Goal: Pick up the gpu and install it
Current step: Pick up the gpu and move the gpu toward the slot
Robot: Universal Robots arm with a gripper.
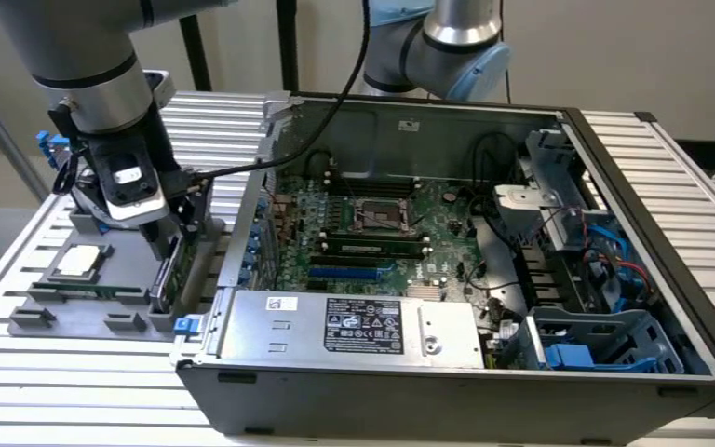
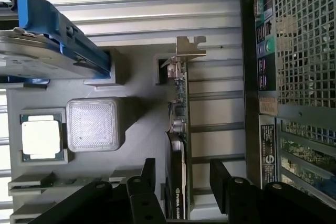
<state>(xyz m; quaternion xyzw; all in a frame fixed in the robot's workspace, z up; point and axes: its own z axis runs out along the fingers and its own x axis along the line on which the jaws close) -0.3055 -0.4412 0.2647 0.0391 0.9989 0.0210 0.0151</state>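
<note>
Gpu, a thin green circuit card with a silver metal bracket, stands on edge in the grey plastic holder tray near the slatted desk's edge, beside the open dark computer case. My jaws are apart, straddling it; lifting and installing remain.

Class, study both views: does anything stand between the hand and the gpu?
Nothing visible does. The hand is open over the gpu, which stands on edge in the gray holder. Its fingers flank the card, with bare gaps on both sides.
</note>
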